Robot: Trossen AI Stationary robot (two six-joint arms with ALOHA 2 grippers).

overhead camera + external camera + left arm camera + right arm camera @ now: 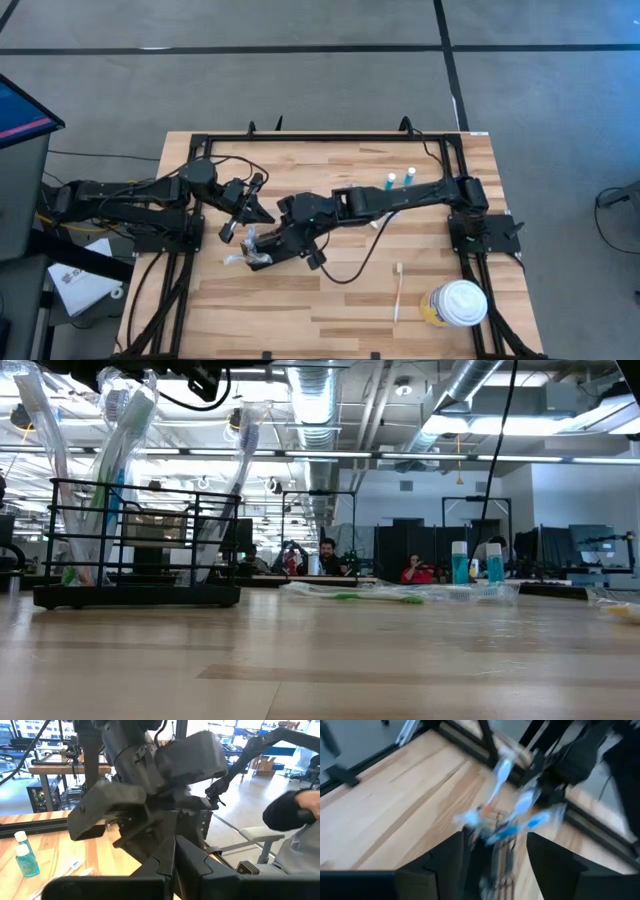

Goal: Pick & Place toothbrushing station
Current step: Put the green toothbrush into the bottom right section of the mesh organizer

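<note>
The toothbrushing station (140, 596), a black wire holder, stands on its flat base at the table's left-middle (254, 256). Several toothbrushes (120, 420) stick up out of it. My right gripper (270, 243) hangs open just over it. In the right wrist view its two fingers (447, 862) stand on either side of the holder (503, 866) and the brush heads (520, 805); no touch shows. My left gripper (264, 213) waits shut beside it, toward the far left, held level; its fingers (175, 865) meet.
Two small blue bottles (391, 181) stand far right of centre. A loose toothbrush (398, 292) and a white-lidded yellowish cup (460, 303) sit near the front right. A wrapped toothbrush (400, 596) lies mid-table. A person's sleeve (295, 815) shows beyond the table.
</note>
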